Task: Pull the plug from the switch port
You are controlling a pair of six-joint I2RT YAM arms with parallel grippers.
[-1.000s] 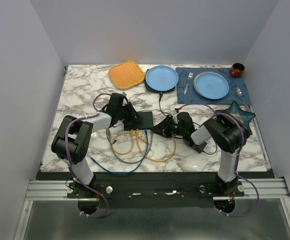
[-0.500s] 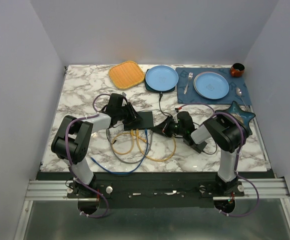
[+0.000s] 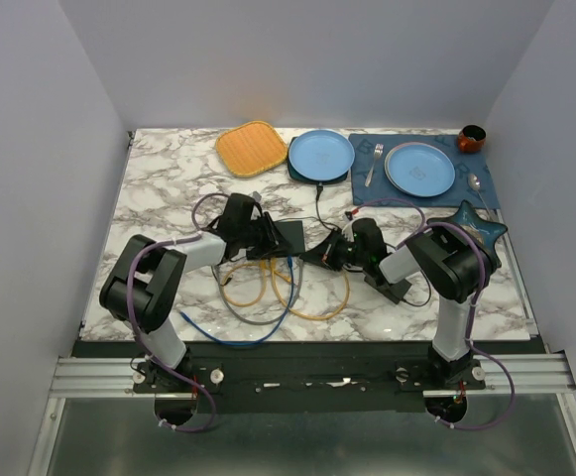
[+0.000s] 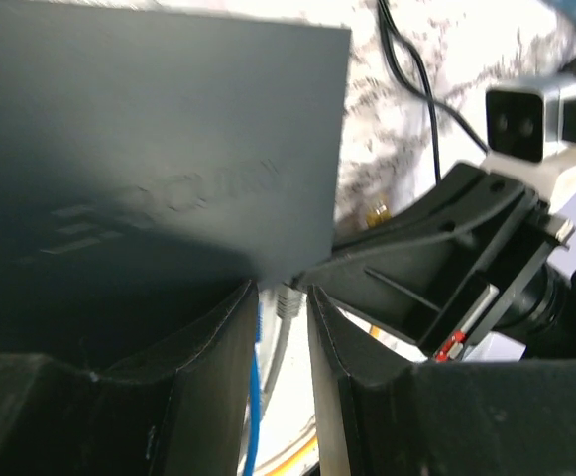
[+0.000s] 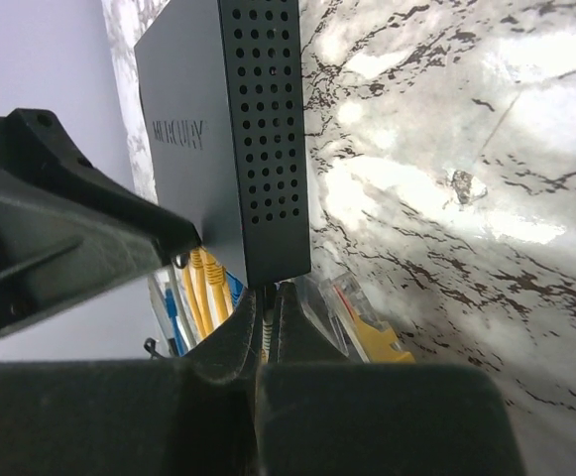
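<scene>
The flat black switch [image 3: 289, 236] lies mid-table; it fills the upper left of the left wrist view [image 4: 149, 129] and shows its vented side in the right wrist view [image 5: 228, 129]. Yellow plugs [image 5: 205, 273] sit in its ports. My right gripper [image 3: 332, 253] is at its near right corner, with its fingers shut [image 5: 269, 317] on a grey plug [image 5: 268, 325] in the end port. My left gripper [image 3: 263, 241] is near the switch's right end, jaws narrowly apart [image 4: 283, 297], with the same grey plug [image 4: 288, 302] seen through the gap, not clamped.
Yellow cable loops [image 3: 307, 293] and a blue cable [image 3: 218, 332] lie in front of the switch. A loose yellow plug [image 5: 372, 327] lies by the right fingers. A blue plate [image 3: 320, 154], an orange mat [image 3: 251, 147], a set placemat [image 3: 421, 169] and a star dish [image 3: 471, 226] are behind and right.
My left gripper has shifted right, closer over the switch. The right gripper has closed at the switch corner. The switch and cables have not visibly moved.
</scene>
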